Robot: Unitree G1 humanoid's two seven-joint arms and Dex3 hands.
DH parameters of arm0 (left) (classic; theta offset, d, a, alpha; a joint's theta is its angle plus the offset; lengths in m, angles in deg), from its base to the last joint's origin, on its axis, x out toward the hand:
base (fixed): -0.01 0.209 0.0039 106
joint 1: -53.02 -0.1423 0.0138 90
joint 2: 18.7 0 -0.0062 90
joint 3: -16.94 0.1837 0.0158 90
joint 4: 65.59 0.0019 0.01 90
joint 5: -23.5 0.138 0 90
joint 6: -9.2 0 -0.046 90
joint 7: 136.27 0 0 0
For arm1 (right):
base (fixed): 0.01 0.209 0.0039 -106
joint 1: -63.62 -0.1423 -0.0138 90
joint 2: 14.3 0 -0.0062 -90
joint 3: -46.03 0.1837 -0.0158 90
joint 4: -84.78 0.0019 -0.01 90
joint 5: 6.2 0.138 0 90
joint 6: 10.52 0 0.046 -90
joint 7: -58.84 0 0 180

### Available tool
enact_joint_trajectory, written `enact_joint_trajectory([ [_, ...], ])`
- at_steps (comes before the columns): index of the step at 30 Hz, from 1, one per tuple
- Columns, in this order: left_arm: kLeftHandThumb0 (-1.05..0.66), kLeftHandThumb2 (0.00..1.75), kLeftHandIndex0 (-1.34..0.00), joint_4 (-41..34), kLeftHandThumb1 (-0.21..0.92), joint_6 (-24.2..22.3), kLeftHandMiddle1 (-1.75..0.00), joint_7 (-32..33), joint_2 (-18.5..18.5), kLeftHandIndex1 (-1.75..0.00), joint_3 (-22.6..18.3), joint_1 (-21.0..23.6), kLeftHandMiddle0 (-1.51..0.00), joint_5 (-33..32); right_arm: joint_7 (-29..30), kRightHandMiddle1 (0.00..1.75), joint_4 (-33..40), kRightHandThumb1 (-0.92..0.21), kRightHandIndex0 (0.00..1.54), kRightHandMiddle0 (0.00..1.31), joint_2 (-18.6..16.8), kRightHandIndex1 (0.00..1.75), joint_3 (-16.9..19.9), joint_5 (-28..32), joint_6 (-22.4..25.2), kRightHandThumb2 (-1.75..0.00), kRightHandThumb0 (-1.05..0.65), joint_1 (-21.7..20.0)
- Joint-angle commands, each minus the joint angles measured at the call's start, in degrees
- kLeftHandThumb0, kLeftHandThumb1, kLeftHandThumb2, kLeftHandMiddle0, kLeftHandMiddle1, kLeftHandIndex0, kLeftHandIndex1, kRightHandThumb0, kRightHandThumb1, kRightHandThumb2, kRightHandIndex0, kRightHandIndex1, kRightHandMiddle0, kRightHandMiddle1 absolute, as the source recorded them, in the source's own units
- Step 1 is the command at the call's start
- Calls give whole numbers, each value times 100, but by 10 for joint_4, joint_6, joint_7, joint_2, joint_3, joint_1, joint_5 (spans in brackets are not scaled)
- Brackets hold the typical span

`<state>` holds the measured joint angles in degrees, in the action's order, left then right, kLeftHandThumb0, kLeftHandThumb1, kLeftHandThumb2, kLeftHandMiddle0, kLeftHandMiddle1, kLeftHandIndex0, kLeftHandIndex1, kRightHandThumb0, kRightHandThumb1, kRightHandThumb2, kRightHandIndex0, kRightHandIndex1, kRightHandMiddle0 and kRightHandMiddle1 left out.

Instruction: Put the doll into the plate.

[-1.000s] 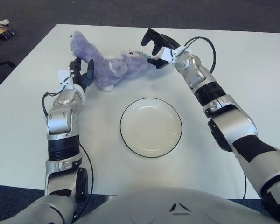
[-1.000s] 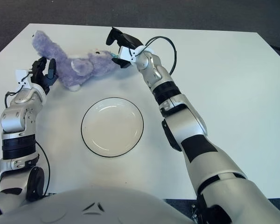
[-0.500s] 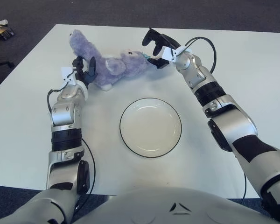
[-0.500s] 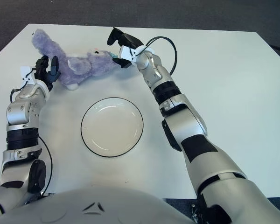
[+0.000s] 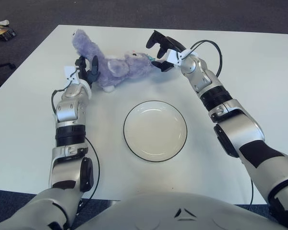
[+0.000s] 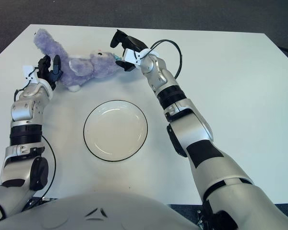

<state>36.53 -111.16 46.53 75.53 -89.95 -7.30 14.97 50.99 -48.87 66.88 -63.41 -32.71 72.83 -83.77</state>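
The left hand [image 5: 86,72] is farther up the table than a second ago, pushed toward twelve o'clock with its forearm stretched straighter, and its dark fingers [image 5: 94,65] now press against the doll [image 5: 110,64] at the toy's nine o'clock flank (earlier they stood just short of it). The doll sits in much the same place as before, its head end near the right hand.
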Motion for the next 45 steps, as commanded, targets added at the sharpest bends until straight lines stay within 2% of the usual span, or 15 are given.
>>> enact_joint_trajectory([
  [1,-82,46,0,21,92,-16,-53,-8,-8,0,-11,27,-5,-16,-2,133,6,-46,39,0,9,132,1,-2,6,-102,-42,1],
  [3,-82,46,0,30,92,-29,-63,-12,-10,0,-16,36,-6,-27,-3,134,5,-46,39,0,9,133,2,0,4,-102,-42,1],
  [5,-82,45,0,37,92,-41,-84,-17,-12,0,-19,42,-11,-36,-3,134,4,-46,39,0,10,134,2,2,2,-103,-42,1],
  [11,-80,42,0,62,92,-72,-107,-42,-25,0,-24,60,-18,-61,-2,134,2,-46,38,0,12,133,1,2,-1,-103,-43,1],
  [14,-79,41,0,82,92,-73,-114,-61,-35,0,-19,67,-19,-64,-2,134,1,-47,37,0,12,132,1,1,-1,-103,-43,1],
  [23,-76,40,0,130,91,-74,-116,-118,-62,0,2,83,-19,-67,7,134,3,-49,37,0,16,132,-2,-5,-4,-102,-44,1],
  [29,-74,42,0,153,90,-68,-108,-140,-67,-12,7,93,-19,-71,12,135,3,-50,38,0,18,136,-4,-9,-3,-100,-45,-1],
  [35,-74,42,0,161,91,-68,-107,-156,-70,-19,15,97,-17,-73,18,135,7,-50,39,1,20,137,-2,-11,-4,-100,-44,-1],
  [45,-71,42,0,155,91,-65,-129,-178,-64,-37,12,93,-17,-86,24,137,11,-48,40,5,23,138,7,-8,-2,-101,-42,-5],
])
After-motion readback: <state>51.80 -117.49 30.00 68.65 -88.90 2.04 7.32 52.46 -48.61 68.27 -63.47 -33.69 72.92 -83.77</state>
